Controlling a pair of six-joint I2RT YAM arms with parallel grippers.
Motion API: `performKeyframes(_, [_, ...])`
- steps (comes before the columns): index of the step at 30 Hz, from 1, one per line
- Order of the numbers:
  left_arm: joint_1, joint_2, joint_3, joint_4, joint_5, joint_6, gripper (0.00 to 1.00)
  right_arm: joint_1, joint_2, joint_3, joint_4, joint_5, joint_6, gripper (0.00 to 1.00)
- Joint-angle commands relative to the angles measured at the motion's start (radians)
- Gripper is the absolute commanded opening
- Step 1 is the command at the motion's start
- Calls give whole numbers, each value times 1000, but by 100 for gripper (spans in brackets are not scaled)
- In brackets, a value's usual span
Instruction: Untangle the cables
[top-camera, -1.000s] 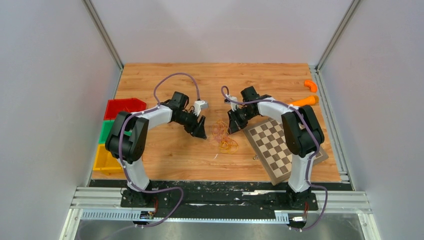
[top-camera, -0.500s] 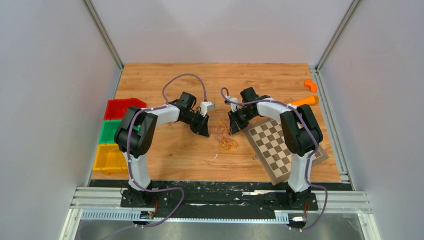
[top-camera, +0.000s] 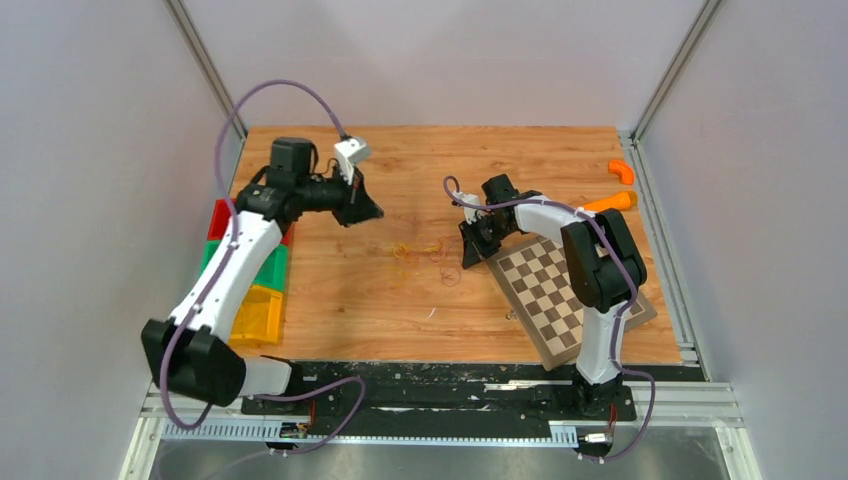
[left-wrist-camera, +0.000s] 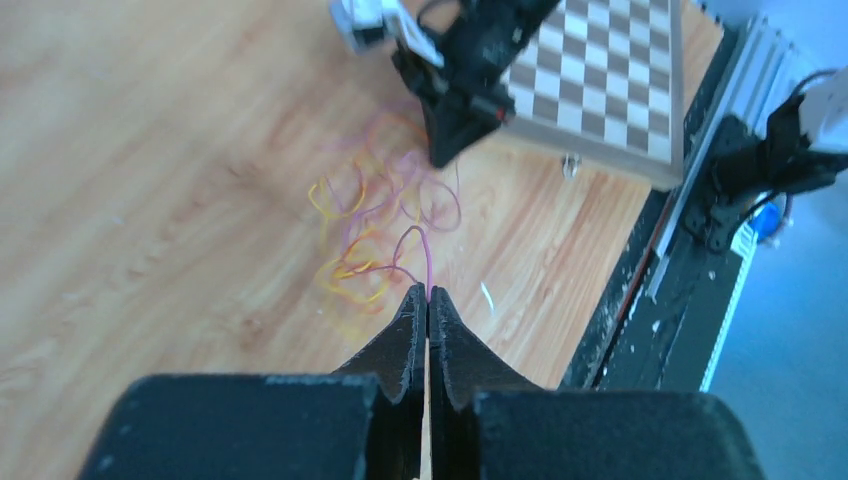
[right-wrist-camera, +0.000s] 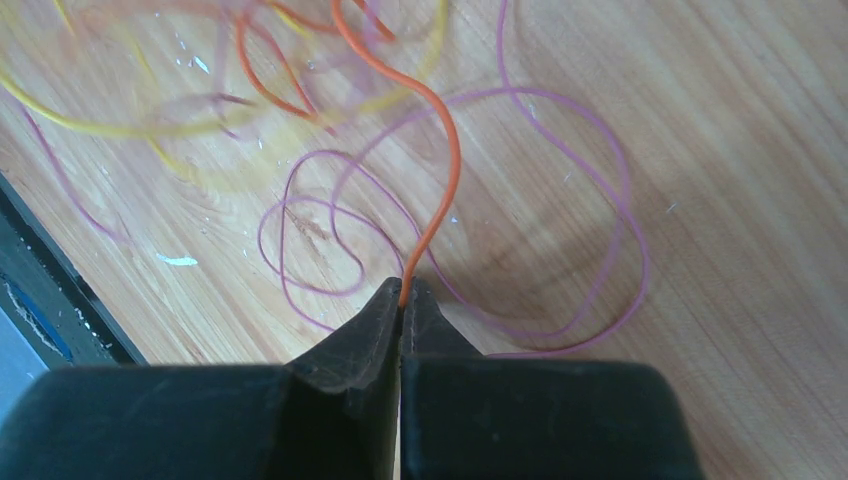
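Observation:
The cables (top-camera: 425, 250) lie as thin orange, yellow and purple loops mid-table, left of my right gripper (top-camera: 466, 262). In the right wrist view that gripper (right-wrist-camera: 403, 290) is shut on an orange cable (right-wrist-camera: 445, 160), with purple loops (right-wrist-camera: 600, 200) and a yellow strand (right-wrist-camera: 100, 126) on the wood around it. My left gripper (top-camera: 377, 213) is raised over mid-table, just back-left of the pile. In the left wrist view it (left-wrist-camera: 428, 292) is shut on a purple cable (left-wrist-camera: 427, 250) that runs down to the tangle (left-wrist-camera: 365, 225).
A checkerboard (top-camera: 560, 290) lies right of the right gripper. Red (top-camera: 213, 222), green (top-camera: 272, 268) and yellow (top-camera: 255, 315) bins line the left edge under the left arm. Two orange pieces (top-camera: 621, 171) (top-camera: 610, 202) sit at the back right.
My left gripper closed on a purple cable and swung up with it. The tangle has spread out to the left. The right gripper has stayed put.

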Motion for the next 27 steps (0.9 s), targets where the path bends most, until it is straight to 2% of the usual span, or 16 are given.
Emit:
performKeyframes(1, [78, -130, 131, -66, 24, -75, 0, -5, -4, -19, 28, 110, -21, 2])
performKeyframes(8, [238, -136, 499, -111, 53, -118, 0, -4, 4, -21, 28, 150, -35, 2])
performKeyframes(11, [328, -115, 640, -74, 58, -188, 0, -5, 6, -25, 27, 165, -42, 0])
performKeyframes(16, [410, -102, 763, 68, 9, -294, 0, -5, 7, -34, 27, 193, -53, 0])
performKeyframes(20, [506, -71, 857, 184, -73, -441, 0, -5, 1, -44, 28, 211, -61, 0])
performKeyframes(24, [558, -34, 935, 182, -102, -461, 0, -6, -14, -54, 26, 215, -70, 0])
performKeyframes(27, [580, -43, 931, 139, -111, -439, 0, -6, -24, -58, 26, 211, -73, 0])
